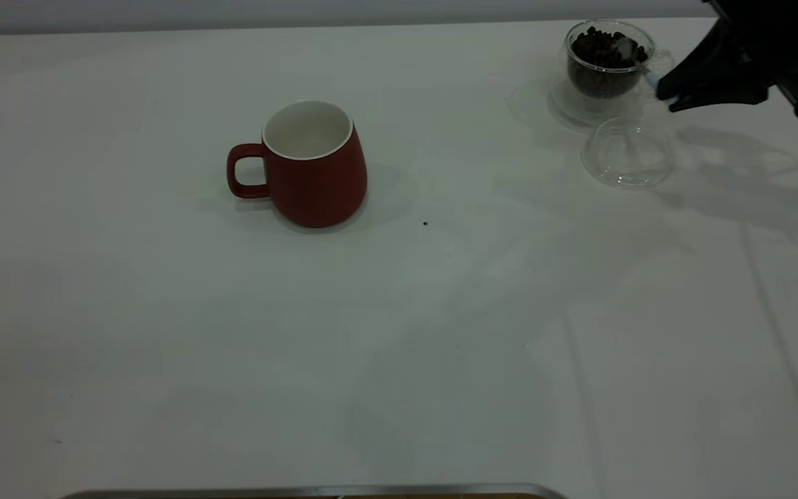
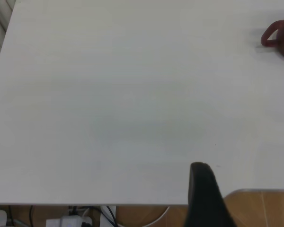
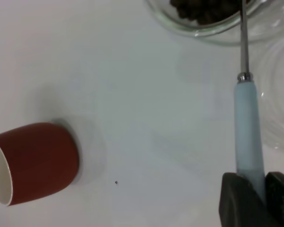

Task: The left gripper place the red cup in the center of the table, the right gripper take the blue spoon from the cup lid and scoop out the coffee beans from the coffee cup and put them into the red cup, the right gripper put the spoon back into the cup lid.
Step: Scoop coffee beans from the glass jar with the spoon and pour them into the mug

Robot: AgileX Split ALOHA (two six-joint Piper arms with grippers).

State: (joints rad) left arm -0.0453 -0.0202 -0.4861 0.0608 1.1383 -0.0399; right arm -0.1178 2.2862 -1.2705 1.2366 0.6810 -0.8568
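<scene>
Blue spoon (image 3: 248, 127) clamped in right gripper (image 3: 255, 196), bowl among coffee beans (image 1: 603, 47) in coffee cup (image 1: 603, 69)

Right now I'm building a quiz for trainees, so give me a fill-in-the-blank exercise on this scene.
1. The right gripper holds the blue spoon by its ____.
2. The coffee beans sit in the clear ____ cup.
3. The red cup stands upright and is ____ inside.
4. The cup lid lies on the ____.

Missing words: handle; coffee; empty; table
</scene>
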